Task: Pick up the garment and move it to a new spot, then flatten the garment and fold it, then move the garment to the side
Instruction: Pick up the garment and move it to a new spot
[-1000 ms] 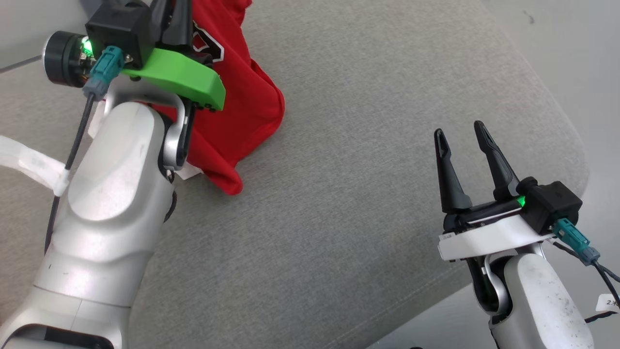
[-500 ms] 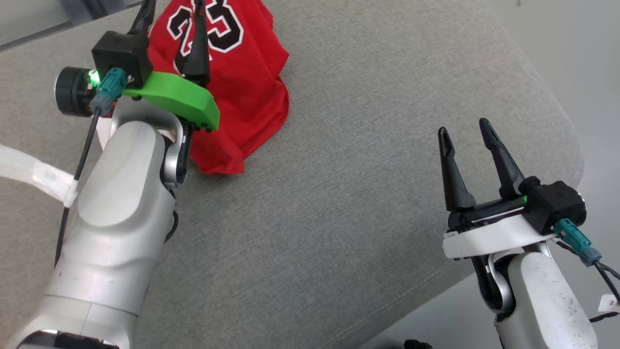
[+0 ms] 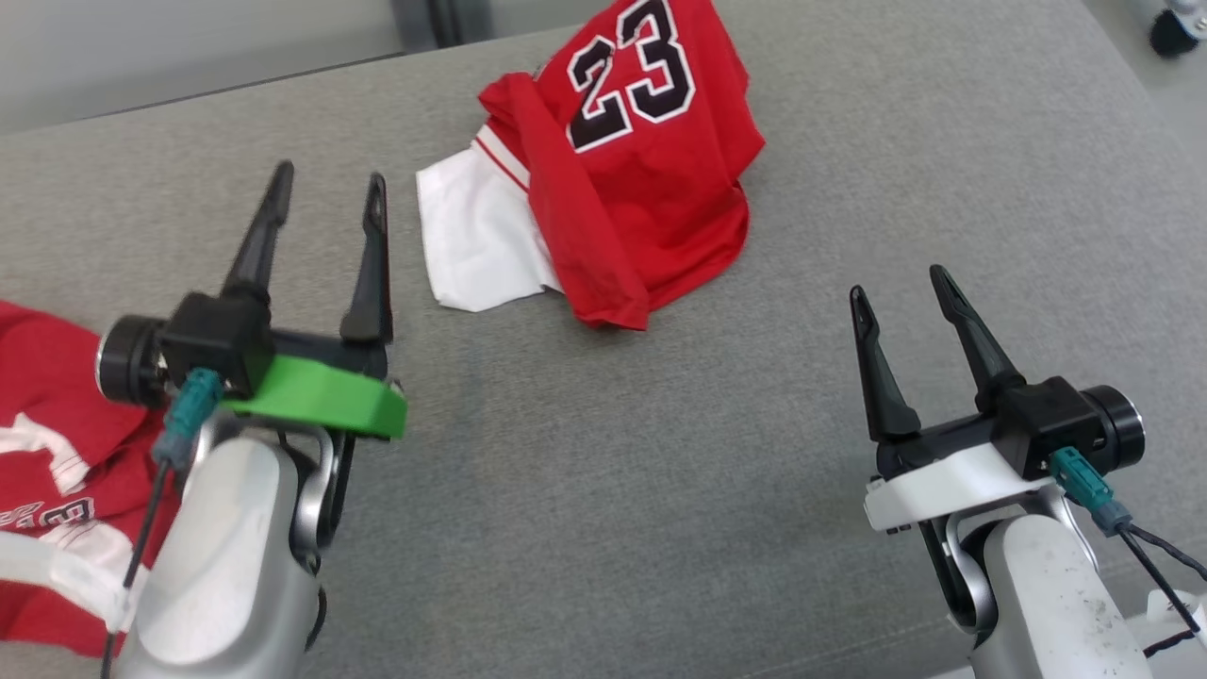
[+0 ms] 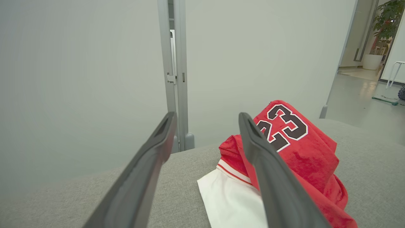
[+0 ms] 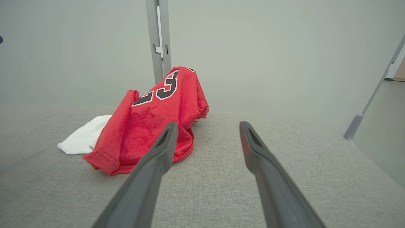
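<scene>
A crumpled red jersey [image 3: 651, 179] with a black "23" and a white panel lies bunched at the far middle of the grey surface [image 3: 603, 453]. It also shows in the left wrist view [image 4: 300, 148] and the right wrist view [image 5: 152, 120]. My left gripper [image 3: 328, 193] is open and empty, to the left of the jersey and apart from it. My right gripper [image 3: 903, 288] is open and empty at the lower right, short of the jersey. Both pairs of fingers point toward the far edge.
A second red garment [image 3: 47, 471] with white trim lies at the lower left, beside my left forearm. A pale wall with a grey post [image 5: 158, 38] stands behind the surface. The surface's rounded right edge drops to the floor [image 3: 1169, 85].
The head camera has tilted and turned, so the whole scene has shifted. My left gripper has drawn back off the jersey, which now lies free and apart from it. The right gripper has moved and turned a little.
</scene>
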You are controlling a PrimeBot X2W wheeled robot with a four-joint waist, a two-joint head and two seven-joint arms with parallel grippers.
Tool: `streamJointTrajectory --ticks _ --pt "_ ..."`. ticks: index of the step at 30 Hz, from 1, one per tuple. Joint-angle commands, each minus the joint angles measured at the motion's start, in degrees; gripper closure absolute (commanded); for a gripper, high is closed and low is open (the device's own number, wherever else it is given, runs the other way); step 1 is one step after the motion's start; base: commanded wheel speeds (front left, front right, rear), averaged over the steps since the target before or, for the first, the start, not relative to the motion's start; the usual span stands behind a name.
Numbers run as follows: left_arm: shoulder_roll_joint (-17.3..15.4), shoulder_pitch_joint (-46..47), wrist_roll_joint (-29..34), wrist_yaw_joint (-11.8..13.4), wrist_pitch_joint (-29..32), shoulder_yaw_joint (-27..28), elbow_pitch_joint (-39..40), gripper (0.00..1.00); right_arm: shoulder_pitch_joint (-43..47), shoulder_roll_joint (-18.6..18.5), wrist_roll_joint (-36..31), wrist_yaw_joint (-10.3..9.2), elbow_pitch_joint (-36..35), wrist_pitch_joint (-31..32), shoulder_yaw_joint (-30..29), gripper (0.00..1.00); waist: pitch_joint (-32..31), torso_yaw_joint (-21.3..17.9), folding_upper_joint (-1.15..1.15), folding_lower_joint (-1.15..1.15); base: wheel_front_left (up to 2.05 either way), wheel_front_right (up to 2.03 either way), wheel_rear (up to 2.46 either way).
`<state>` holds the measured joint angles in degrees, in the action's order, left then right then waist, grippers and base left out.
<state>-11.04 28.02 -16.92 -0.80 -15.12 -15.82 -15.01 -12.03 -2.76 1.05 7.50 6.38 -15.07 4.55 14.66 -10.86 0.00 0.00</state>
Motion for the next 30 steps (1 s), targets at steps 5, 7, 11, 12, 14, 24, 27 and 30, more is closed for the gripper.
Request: streamJointTrajectory --ticks 5,7,11,12,14,24,27,30 --pt "1.08 -9.55 3.96 -0.66 -0.04 0.92 2.72 0.00 2.57 -0.21 -1.07 -0.01 1.23 -0.17 -0.47 0.00 -8.50 10.07 0.00 0.00 0.00 0.00 0.00" --pt "2.08 -12.38 5.11 -0.46 -0.04 1.62 3.62 0.00 3.31 -0.22 -1.02 -0.01 1.70 -0.16 -0.47 0.00 -9.31 10.58 0.00 0.00 0.00 0.00 0.00" --pt "4.12 -17.81 6.22 -0.22 -0.04 3.72 5.79 0.00 4.56 -0.20 0.08 -0.01 2.19 -0.17 0.11 0.00 -10.64 10.79 0.00 0.00 0.00 0.00 0.00" --pt "4.55 -19.03 6.63 -0.42 -0.04 4.28 6.48 0.00 4.98 -0.20 0.27 -0.01 2.28 -0.17 0.27 0.00 -10.88 10.75 0.00 0.00 0.00 0.00 0.00" --pt "5.35 -21.05 7.64 -0.60 -0.04 5.09 7.51 0.00 5.45 -0.20 0.59 -0.01 2.40 -0.16 0.50 0.00 -11.24 10.74 0.00 0.00 0.00 0.00 0.00" --pt "7.46 -25.41 10.52 -1.32 -0.04 7.53 8.58 0.00 6.50 -0.20 1.25 -0.01 2.72 -0.16 0.85 0.00 -11.81 10.49 0.00 0.00 0.00 0.00 0.00" --pt "7.67 -25.22 10.60 -1.39 -0.04 8.26 8.59 0.00 6.34 -0.20 1.36 -0.01 2.73 -0.16 1.01 0.00 -11.80 10.47 0.00 0.00 0.00 0.00 0.00" --pt "7.87 -25.01 10.71 -1.60 -0.04 8.71 8.71 0.00 6.10 -0.20 1.40 -0.01 2.64 -0.17 1.11 0.00 -11.70 10.41 0.00 0.00 0.00 0.00 0.00"
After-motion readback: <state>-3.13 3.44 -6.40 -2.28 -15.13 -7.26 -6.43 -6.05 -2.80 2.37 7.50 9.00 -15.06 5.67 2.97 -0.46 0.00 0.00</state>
